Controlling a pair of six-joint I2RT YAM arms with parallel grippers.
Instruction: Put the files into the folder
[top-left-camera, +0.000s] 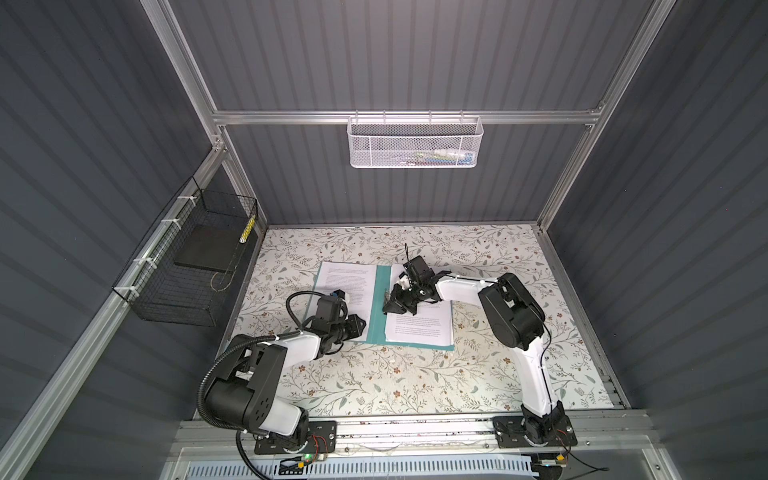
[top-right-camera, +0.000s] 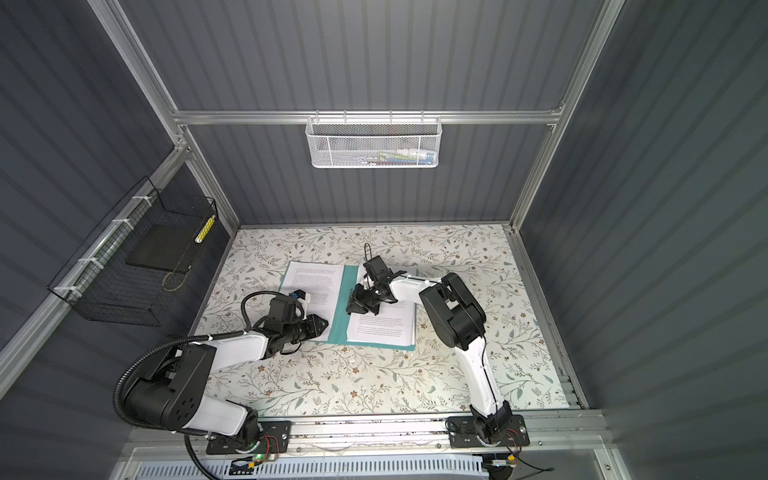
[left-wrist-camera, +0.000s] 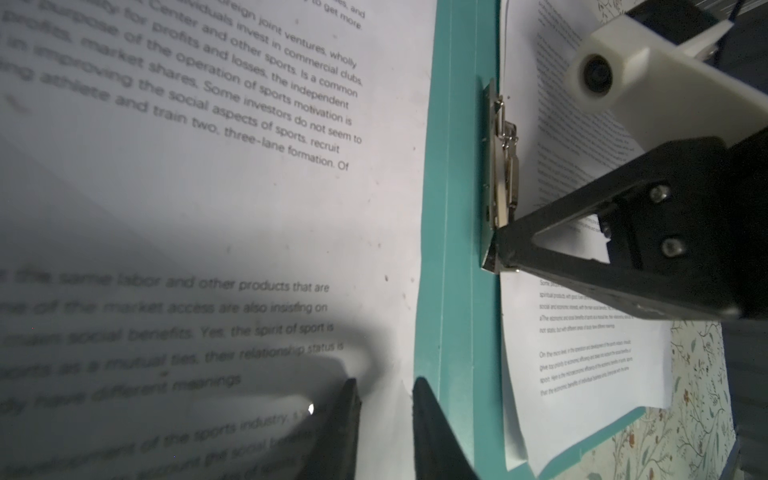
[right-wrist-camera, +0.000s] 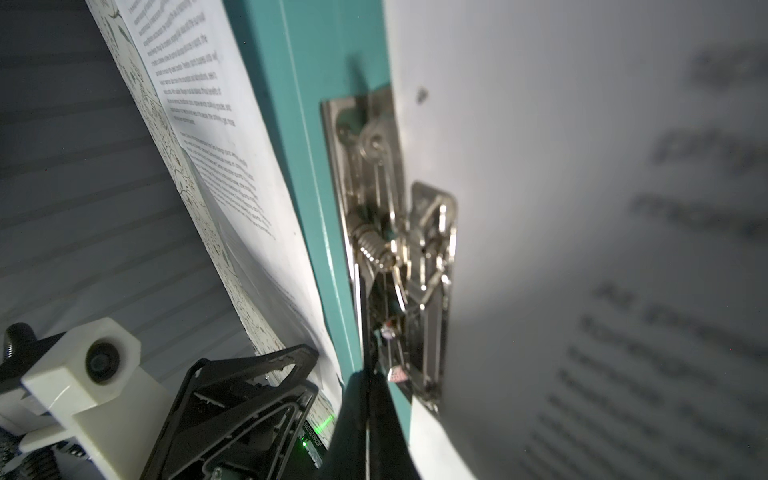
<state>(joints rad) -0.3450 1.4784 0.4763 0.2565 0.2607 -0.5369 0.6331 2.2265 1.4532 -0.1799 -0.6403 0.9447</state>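
Right jaws, closed together, press the metal clip (left-wrist-camera: 505, 166) on the open folder (top-left-camera: 376, 330) spine; left jaws, slightly apart, sit over files (top-left-camera: 349, 278) left of the clip. A slipping tip could let it snap shut early.

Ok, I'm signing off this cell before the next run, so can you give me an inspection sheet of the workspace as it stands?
Surface: floral table, no damage seen.
Job's things: folder lies open; sheets on both halves; clip on the spine.
Clutter: nothing seen.
Grippers: right gripper shut, tip at the clip's end; left gripper jaws slightly apart at the left sheet's inner edge.
Cables: black hose along the left arm; cable loop at its wrist.
Surroundings: wire basket on the left wall holds a dark slab; mesh basket on the back rail holds small items; grey ribbed walls.
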